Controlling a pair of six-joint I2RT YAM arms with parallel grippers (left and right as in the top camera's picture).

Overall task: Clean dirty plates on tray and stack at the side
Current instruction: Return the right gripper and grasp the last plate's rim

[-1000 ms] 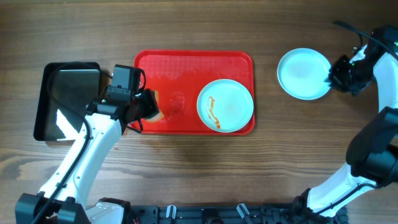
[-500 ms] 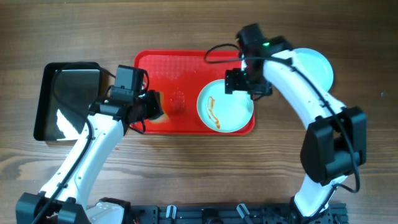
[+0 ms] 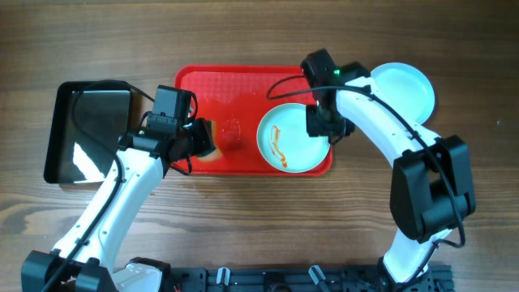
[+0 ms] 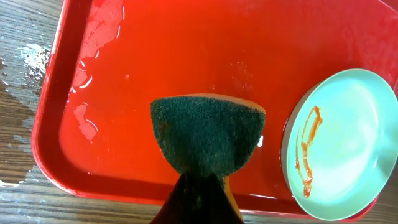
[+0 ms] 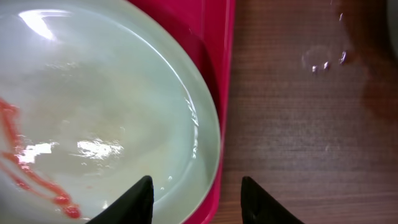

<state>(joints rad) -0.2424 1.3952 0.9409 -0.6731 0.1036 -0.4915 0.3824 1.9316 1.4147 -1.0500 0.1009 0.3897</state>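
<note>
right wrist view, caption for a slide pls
Open right gripper over the rim of a sauce-smeared plate on the red tray

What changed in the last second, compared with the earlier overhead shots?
The right gripper swung left from the clean plate beside the tray to the smeared plate on the tray. It now sits open, straddling that plate's right rim, with nothing held. Unchanged: the left gripper is shut on the sponge over the tray's left part; both plates and the black tray are unmoved.
</note>
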